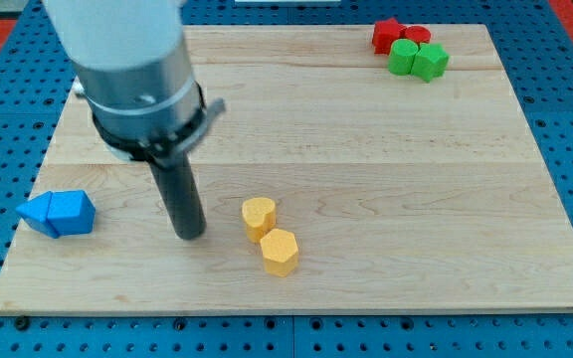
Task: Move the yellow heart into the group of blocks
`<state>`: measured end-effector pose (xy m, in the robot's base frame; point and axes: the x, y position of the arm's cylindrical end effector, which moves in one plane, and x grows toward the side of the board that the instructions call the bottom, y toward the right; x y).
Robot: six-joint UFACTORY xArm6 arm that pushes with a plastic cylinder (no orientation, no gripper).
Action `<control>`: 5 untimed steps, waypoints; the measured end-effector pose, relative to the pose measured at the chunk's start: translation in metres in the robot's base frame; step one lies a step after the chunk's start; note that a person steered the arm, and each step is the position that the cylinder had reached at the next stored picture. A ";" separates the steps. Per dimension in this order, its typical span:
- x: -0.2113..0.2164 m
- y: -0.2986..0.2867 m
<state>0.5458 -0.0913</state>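
The yellow heart (259,217) lies on the wooden board (366,149) a little below centre, towards the view's left. A yellow hexagon (280,251) sits just below and right of it, almost touching. My tip (189,235) rests on the board to the left of the heart, with a gap between them. A group of blocks stands at the view's top right: a red star (386,35), a red block (416,36), a green block (402,57) and a green star, all close together.
Two blue blocks (58,213) lie together at the board's left edge, left of my tip. The arm's grey body (132,70) covers the board's upper left. A blue pegboard surrounds the board.
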 end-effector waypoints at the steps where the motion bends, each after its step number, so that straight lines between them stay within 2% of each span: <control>1: -0.008 0.052; 2: -0.067 0.101; 3: -0.090 0.171; 4: -0.070 0.150; 5: -0.033 0.159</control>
<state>0.5123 0.0676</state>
